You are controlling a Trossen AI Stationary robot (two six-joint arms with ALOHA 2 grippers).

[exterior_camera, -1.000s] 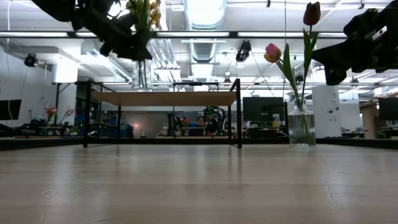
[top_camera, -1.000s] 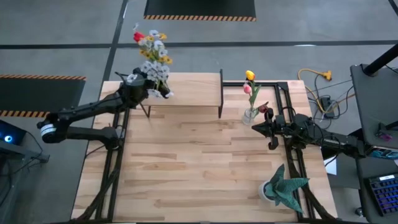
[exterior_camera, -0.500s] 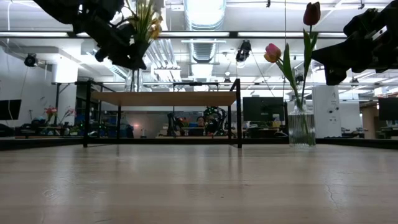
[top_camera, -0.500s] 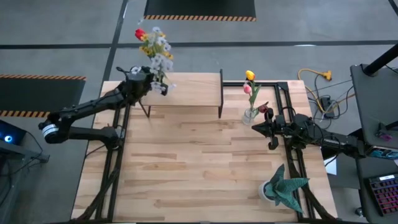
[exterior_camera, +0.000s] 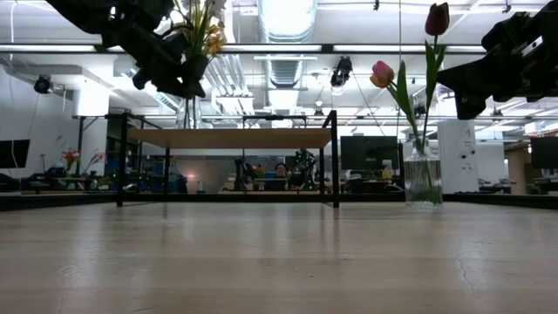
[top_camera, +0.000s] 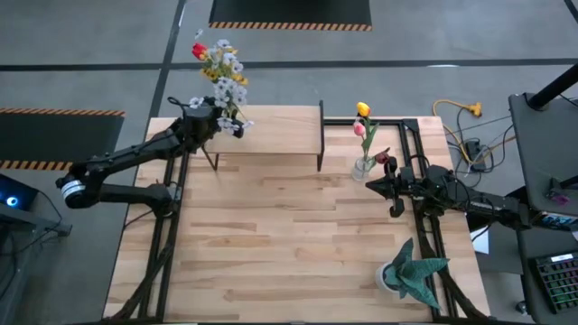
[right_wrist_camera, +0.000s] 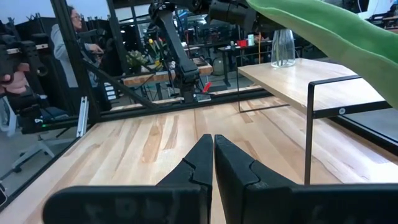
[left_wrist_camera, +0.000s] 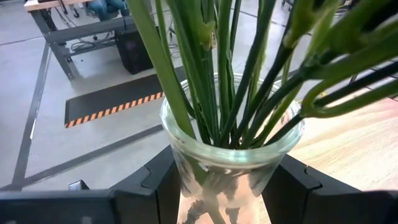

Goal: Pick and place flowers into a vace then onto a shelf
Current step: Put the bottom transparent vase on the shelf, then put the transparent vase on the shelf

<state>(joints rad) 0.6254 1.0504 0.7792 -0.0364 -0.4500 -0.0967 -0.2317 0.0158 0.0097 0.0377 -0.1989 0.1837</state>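
Item 1, my left gripper (left_wrist_camera: 221, 186): clamped on a clear glass vase (left_wrist_camera: 231, 163), one dark finger (left_wrist_camera: 163, 182) pressed to each side of the glass. In the high view this gripper (top_camera: 219, 123) sits at the shelf's far left corner.

Item 2, the flowers (top_camera: 221, 68) in that vase: a red tulip, tiny white blooms and yellow bits, heads leaning out past the table's far edge. Their green stems (left_wrist_camera: 219, 68) stand bunched inside the glass. In the low view the vase's base reaches the shelf's board; whether it rests on the board or hangs just above it, I cannot tell.

Item 3, the shelf (top_camera: 271, 128): pale board on thin black legs, at the far side of the table (top_camera: 289, 244).

Item 4, second vase (top_camera: 363, 167): clear glass, standing on the table just right of the shelf, holding a yellow tulip (top_camera: 363, 110), a pink tulip (top_camera: 358, 129) and a dark maroon one (exterior_camera: 437, 17).

Item 5, my right gripper (right_wrist_camera: 213, 163): fingers pressed together, holding nothing, hovering above the table near the second vase.

Item 6, potted plant (top_camera: 413, 271): green spiky leaves, white pot, near right corner of the table.

Item 7, a person (right_wrist_camera: 69, 43): in the room beyond the table.
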